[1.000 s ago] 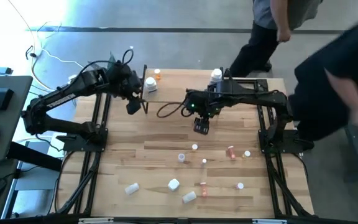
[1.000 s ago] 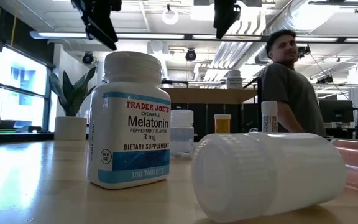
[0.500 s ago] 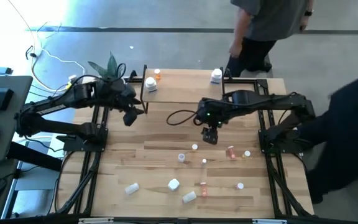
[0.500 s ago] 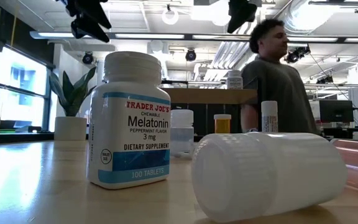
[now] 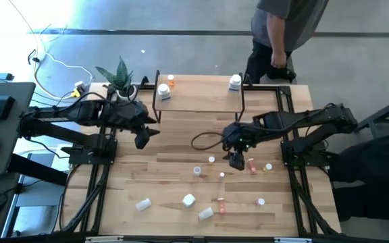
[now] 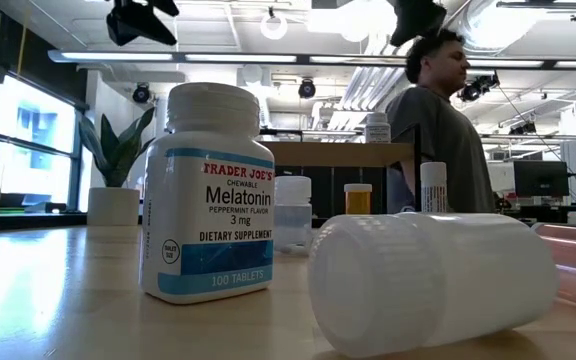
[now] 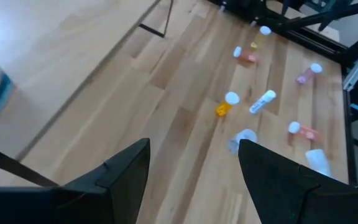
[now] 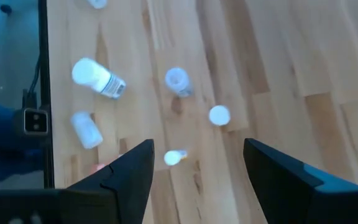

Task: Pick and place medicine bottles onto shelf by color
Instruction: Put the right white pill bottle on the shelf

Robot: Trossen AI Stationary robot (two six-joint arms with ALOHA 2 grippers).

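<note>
My right gripper (image 5: 238, 160) hangs with jaws open and empty over the scattered bottles on the table (image 5: 181, 131), well short of the shelf (image 5: 198, 94). Nearest is a pinkish bottle (image 5: 251, 165), just beside my jaws on the outer side, lying flat. A small white bottle (image 5: 211, 160) stands near on the other side. My left gripper (image 5: 142, 138) waits open, well apart. Nothing blocks the descent.
</note>
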